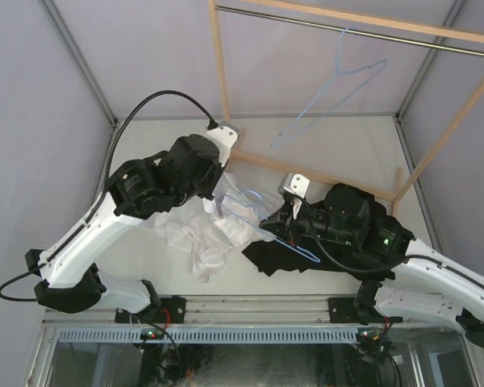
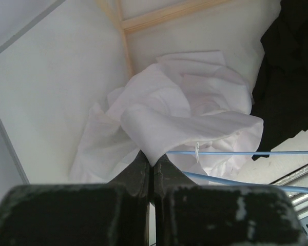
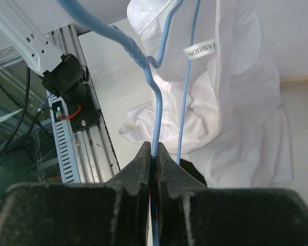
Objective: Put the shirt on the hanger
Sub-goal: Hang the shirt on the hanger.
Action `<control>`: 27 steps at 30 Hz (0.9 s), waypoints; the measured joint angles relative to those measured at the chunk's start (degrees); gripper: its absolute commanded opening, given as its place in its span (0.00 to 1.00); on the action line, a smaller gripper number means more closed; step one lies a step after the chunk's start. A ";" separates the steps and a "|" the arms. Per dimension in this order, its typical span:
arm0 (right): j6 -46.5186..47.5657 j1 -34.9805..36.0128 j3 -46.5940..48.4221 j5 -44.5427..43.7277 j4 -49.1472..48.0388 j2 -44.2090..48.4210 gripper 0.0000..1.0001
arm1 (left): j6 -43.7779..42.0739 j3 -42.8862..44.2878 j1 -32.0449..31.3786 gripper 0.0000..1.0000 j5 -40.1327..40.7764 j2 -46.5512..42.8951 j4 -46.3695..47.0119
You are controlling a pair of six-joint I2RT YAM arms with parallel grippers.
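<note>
The white shirt [image 1: 200, 235] lies crumpled at the table's middle, with part of it lifted. My left gripper [image 1: 219, 196] is shut on a fold of the shirt [image 2: 185, 102], with the cloth pinched at the fingertips [image 2: 152, 160]. My right gripper [image 1: 279, 221] is shut on the wire of a light blue hanger [image 1: 294, 244]. In the right wrist view the hanger [image 3: 156, 102] runs up from the shut jaws into the shirt's collar [image 3: 231, 92], where a neck label [image 3: 201, 49] shows. The hanger's wire [image 2: 236, 152] also crosses below the shirt in the left wrist view.
A black garment [image 1: 294, 260] lies under the right gripper and shows at the right of the left wrist view [image 2: 287, 77]. A second blue hanger [image 1: 332, 90] hangs on the metal rail [image 1: 363, 31] of a wooden frame [image 1: 220, 64]. The slotted rail [image 1: 226, 332] runs along the near edge.
</note>
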State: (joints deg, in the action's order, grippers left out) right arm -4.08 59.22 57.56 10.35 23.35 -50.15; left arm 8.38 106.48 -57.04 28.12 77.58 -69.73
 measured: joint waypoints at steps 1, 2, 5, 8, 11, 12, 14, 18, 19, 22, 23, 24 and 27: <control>-0.22 0.02 -0.55 -0.13 -0.87 0.15 0.00 | 0.00 -0.28 -0.24 0.00 -0.31 0.00 0.44; -0.59 0.04 -1.25 -0.39 -1.97 0.37 0.00 | 0.00 -0.61 -0.50 0.00 -0.50 0.00 0.87; -1.77 0.04 -3.56 -1.53 -4.81 1.09 0.00 | 0.00 -1.55 -1.51 0.00 -1.05 -0.02 2.08; -3.43 -0.13 -5.20 -2.62 -7.45 1.16 0.00 | -0.02 -2.67 -3.41 0.00 -1.31 -0.13 3.32; -5.40 -0.94 -6.78 -2.86 -10.29 1.07 0.00 | 0.00 -3.63 -4.70 0.00 -1.46 -0.39 4.55; -6.23 -1.29 -7.34 -2.91 -11.34 1.01 0.00 | 0.00 -3.80 -4.90 0.00 -1.57 -0.50 4.81; -8.13 -2.16 -8.90 -3.21 -13.79 0.92 0.00 | 0.04 -4.26 -5.07 0.00 -1.81 -0.79 5.38; -11.17 -3.10 -11.67 -3.91 -17.42 0.74 0.00 | 0.07 -4.55 -6.08 0.00 -1.79 -0.98 5.64; -11.69 -3.52 -12.02 -4.07 -17.77 0.61 0.00 | 0.07 -4.70 -6.82 0.00 -1.75 -1.01 5.88; -13.16 -3.76 -12.94 -4.57 -19.39 0.31 0.00 | 0.09 -5.27 -8.55 0.00 -1.79 -1.03 6.21; -13.66 -3.76 -13.27 -4.90 -20.20 0.28 0.00 | 0.09 -5.33 -9.05 0.00 -1.77 -0.94 6.21; -14.01 -3.76 -13.51 -5.18 -20.85 0.28 0.00 | 0.09 -5.33 -9.51 0.00 -1.77 -0.81 6.25; -15.28 -3.76 -14.56 -5.84 -23.58 0.13 0.00 | 0.11 -5.14 -10.82 0.00 -1.73 -0.09 6.43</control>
State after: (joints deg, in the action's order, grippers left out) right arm -19.35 55.46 43.00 4.51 -0.23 -50.02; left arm 8.49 101.34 -67.85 26.39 77.49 -63.31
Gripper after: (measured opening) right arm 0.010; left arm 0.015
